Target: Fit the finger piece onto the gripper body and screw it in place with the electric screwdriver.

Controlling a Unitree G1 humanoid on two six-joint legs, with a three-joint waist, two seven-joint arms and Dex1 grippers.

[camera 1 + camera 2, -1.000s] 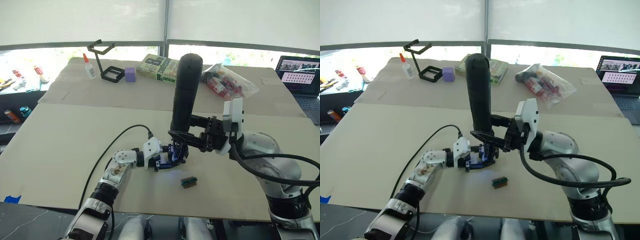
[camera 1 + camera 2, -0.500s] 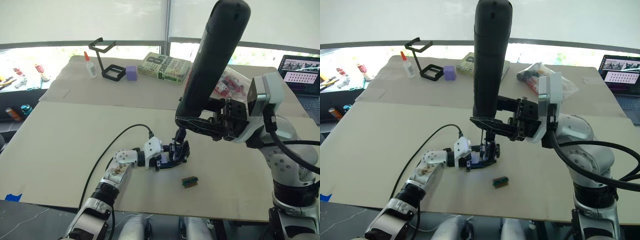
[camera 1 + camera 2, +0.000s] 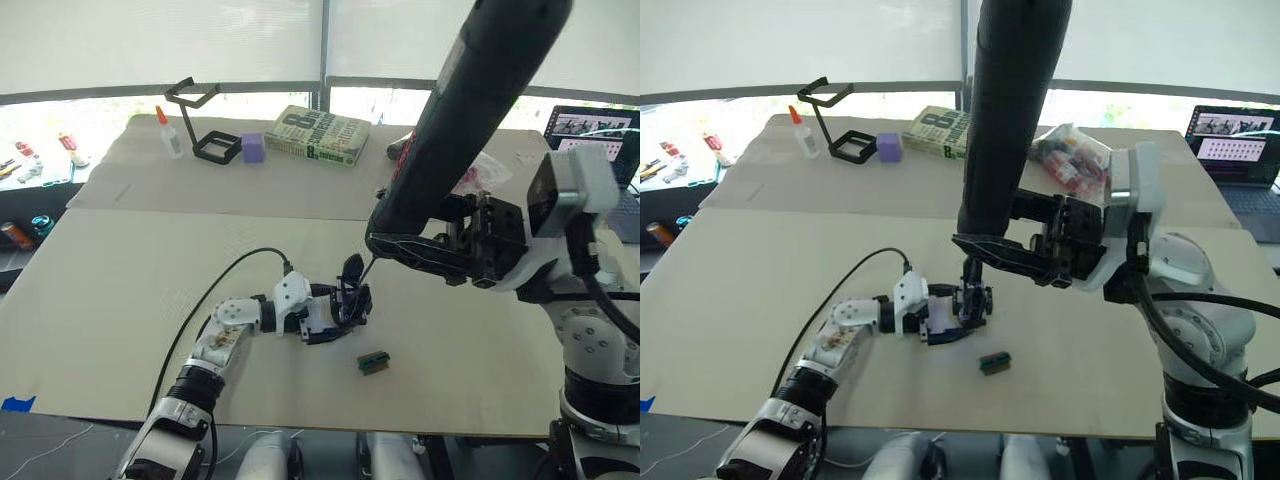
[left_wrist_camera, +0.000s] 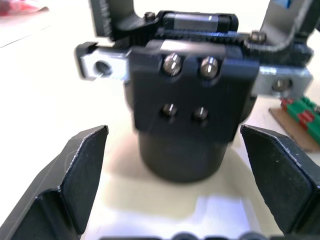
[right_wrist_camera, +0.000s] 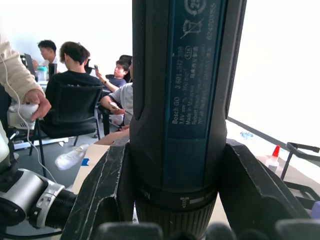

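The gripper body (image 3: pixel 338 303) is a chunky black assembly standing on the table in the middle. A short black pointed piece (image 3: pixel 350 266), apparently the finger piece, rises from its top. My left gripper (image 3: pixel 325 318) lies low at the body, open. Its fingers (image 4: pixel 82 175) stand apart on either side of the body's round base (image 4: pixel 182 150) without touching it. My right gripper (image 3: pixel 410 240) is shut on the electric screwdriver (image 3: pixel 470 110), a thick black cylinder held high and tilted. Its thin bit (image 3: pixel 366 266) points down at the top of the body.
A small green-brown block (image 3: pixel 372 362) lies just in front of the body. At the back stand a black wire stand (image 3: pixel 205 120), a glue bottle (image 3: pixel 168 133), a purple block (image 3: pixel 252 148), a book (image 3: pixel 318 135) and a clear bag (image 3: pixel 1070 160). A laptop (image 3: pixel 590 135) is at far right.
My right arm has lifted the screwdriver up and to the right and tilted it, drawing the bit back from the body. My left gripper has stayed at the body.
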